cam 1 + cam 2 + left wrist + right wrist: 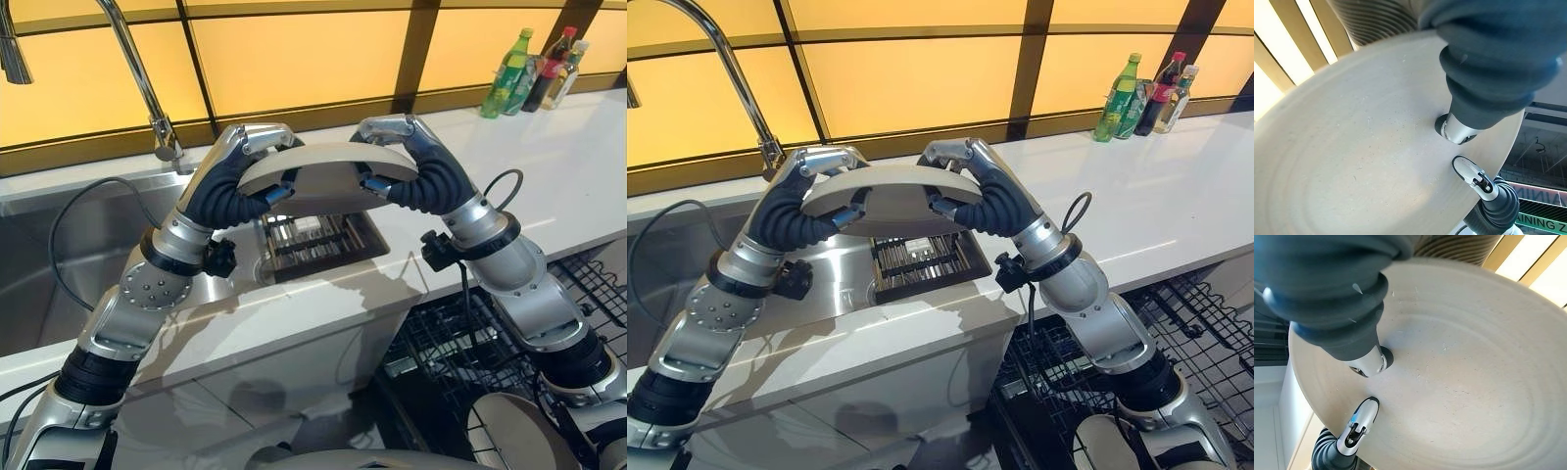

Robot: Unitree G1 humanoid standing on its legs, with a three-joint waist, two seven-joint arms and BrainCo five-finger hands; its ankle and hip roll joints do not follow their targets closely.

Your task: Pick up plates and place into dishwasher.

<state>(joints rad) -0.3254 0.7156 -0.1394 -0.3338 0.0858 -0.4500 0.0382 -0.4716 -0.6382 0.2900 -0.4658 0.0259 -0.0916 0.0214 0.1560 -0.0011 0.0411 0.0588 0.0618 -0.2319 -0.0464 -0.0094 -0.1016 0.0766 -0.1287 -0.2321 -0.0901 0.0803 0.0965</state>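
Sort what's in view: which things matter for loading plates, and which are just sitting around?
Job:
plate, held between left hand and right hand
dishwasher rack
second plate in the rack

Lying about:
bottles
tap
sink
drain grate

Bright, warm light glows from the yellow wall panels [294, 59]. The white table [549, 166] shines. Soft shadows fall below its edge. Close up, the plate [1366, 147] looks a little blurry.
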